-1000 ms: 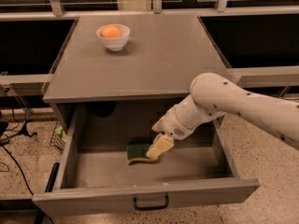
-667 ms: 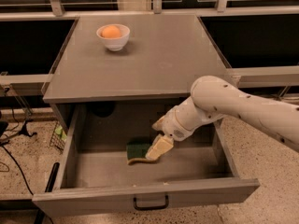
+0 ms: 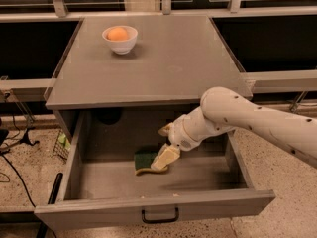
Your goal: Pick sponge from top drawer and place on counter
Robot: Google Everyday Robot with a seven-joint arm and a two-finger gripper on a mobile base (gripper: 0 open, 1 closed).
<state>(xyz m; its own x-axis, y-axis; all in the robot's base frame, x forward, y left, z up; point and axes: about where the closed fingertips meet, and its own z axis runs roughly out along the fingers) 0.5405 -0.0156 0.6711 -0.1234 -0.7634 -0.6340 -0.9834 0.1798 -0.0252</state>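
one hand [image 3: 166, 144] in one drawer [image 3: 153, 209], one sponge [image 3: 145, 159], one bowl [image 3: 120, 45], one orange [image 3: 117, 33]

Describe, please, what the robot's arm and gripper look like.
The arm is a thick, rounded, off-white tube with small dark spots and a bulbous elbow. The gripper, down inside the drawer at the sponge, is pale cream. No cables show.

A small round white ceramic bowl [image 3: 120, 42] is set near the far left corner of the table [image 3: 173, 68], and a round orange fruit [image 3: 118, 33] is held in it. Speckled terrazzo floor [image 3: 29, 148] is seen at the left, where thin black cables [image 3: 11, 168] are laid.
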